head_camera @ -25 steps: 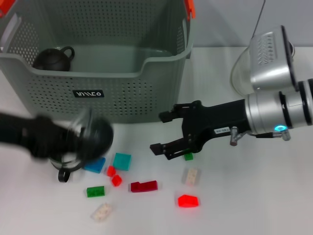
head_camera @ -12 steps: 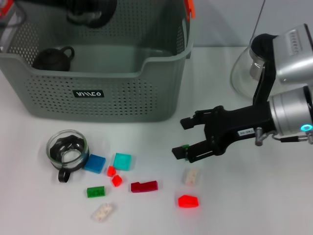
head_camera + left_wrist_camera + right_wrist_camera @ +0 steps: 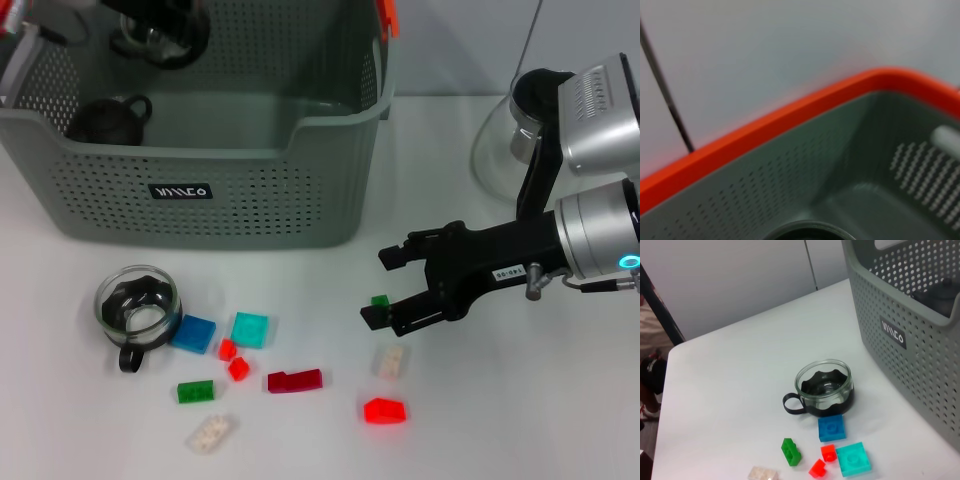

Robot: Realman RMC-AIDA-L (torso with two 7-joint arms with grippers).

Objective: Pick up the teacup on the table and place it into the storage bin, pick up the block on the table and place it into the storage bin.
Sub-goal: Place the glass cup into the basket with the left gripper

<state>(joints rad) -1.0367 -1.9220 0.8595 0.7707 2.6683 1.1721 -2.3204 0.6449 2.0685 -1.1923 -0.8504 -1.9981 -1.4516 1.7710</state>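
Since the earlier frame, the left gripper (image 3: 150,35) has gone from over the counter (image 3: 520,420) across to the upper left of the head view, above the storage bin (image 3: 200,190), carrying a glass teacup (image 3: 160,32); the right gripper (image 3: 392,288) has backed off toward the right and now hovers with its fingers spread wide, holding nothing. A small green block (image 3: 380,300) lies on the counter between those fingers, not gripped.

What the left fingers are doing is not clear; they appear closed on the carried teacup, and the left wrist view shows only the cup's round rim and the bin's orange rim and perforated wall. A dark teapot (image 3: 108,120) already sits in the bin's left corner. A second teacup (image 3: 138,312) remains on the counter at lower left, just beside a blue block (image 3: 194,333).

Risks from here:
- Releasing from this height could crack the glass or knock it against the teapot below.
- The cup hangs near the bin's back wall; a drift outward could catch the rim.
- The green block is tiny, so the right fingers may pinch off-centre and flick it away.
- Loose bricks scattered nearby, such as the red block (image 3: 384,410), could be nudged by a low approach.
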